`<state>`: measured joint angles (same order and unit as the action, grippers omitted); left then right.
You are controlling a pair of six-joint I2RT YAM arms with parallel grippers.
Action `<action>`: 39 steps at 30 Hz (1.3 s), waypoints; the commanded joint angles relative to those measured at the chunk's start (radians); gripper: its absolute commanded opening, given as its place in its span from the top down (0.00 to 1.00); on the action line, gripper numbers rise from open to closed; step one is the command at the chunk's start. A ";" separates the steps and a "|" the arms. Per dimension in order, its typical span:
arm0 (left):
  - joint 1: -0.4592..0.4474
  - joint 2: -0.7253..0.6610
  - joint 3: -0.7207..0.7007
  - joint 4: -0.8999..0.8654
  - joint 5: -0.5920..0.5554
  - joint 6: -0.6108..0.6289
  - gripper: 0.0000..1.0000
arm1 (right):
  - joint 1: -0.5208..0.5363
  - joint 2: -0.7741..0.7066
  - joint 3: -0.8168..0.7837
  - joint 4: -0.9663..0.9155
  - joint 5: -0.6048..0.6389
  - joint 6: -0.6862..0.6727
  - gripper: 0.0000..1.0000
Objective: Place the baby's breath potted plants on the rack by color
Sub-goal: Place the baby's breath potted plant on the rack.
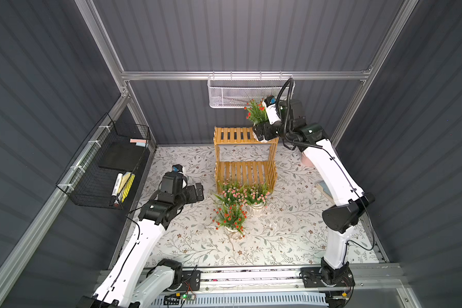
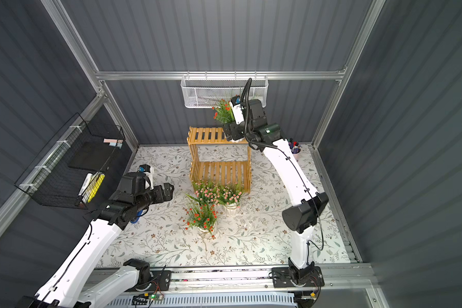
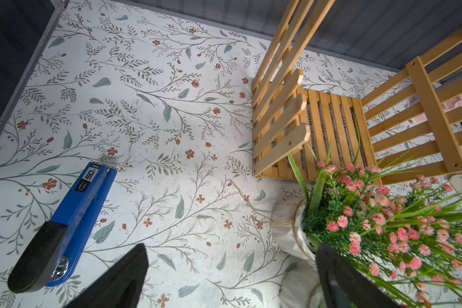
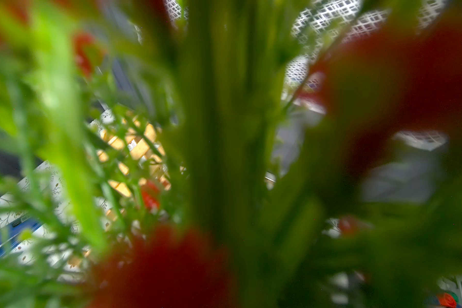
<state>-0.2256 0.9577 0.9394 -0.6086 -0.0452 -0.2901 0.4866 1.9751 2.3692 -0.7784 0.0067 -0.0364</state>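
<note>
Clamping the white ribbed pot of a red-blossomed baby's breath plant (image 1: pixel 256 113) between its fingers, my right gripper (image 1: pixel 262 134) holds it upright at the right end of the top tier of the honey-yellow wooden slat rack (image 1: pixel 235 136). Whether the pot's base touches the slats I cannot tell. My right wrist view is almost all blurred green leaves and red blossoms.

My left gripper (image 1: pixel 198 192) hangs low over the floral-patterned table cover (image 1: pixel 278 240), to the left of the rack's lower tier. Its fingers (image 3: pixel 123 277) are wide apart with nothing between them.

Three plants stand on the cover in front of the lower tier. A pink-blossomed plant (image 1: pixel 231 192) and a second pink-blossomed plant (image 1: pixel 257 196) stand side by side just beside the rack, their leaves mingling. A second red-blossomed plant (image 1: pixel 230 217) stands just nearer to me, its leaves reaching into theirs.

A blue stapler with a black handle (image 3: pixel 78 213) lies on the cover near my left wrist. A black wire basket (image 1: pixel 104 165) hangs on the left wall. A white mesh basket (image 1: pixel 238 93) hangs on the back rail behind the held plant. A pink cup of pens (image 2: pixel 295 152) stands in the far right corner.
</note>
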 commanded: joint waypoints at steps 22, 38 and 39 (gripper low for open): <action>-0.003 -0.031 -0.013 -0.023 -0.005 -0.019 0.00 | -0.044 0.169 0.183 -0.007 -0.043 -0.054 0.33; -0.003 -0.072 -0.053 -0.034 -0.024 -0.031 0.00 | -0.059 0.257 0.239 0.026 -0.075 -0.060 0.32; -0.003 -0.079 -0.062 -0.033 -0.023 -0.034 0.01 | -0.059 0.258 0.237 0.026 -0.077 -0.060 0.32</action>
<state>-0.2256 0.9058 0.9020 -0.6231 -0.0528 -0.3038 0.4332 2.2162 2.5782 -0.8047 -0.0521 -0.0757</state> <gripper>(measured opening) 0.994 0.934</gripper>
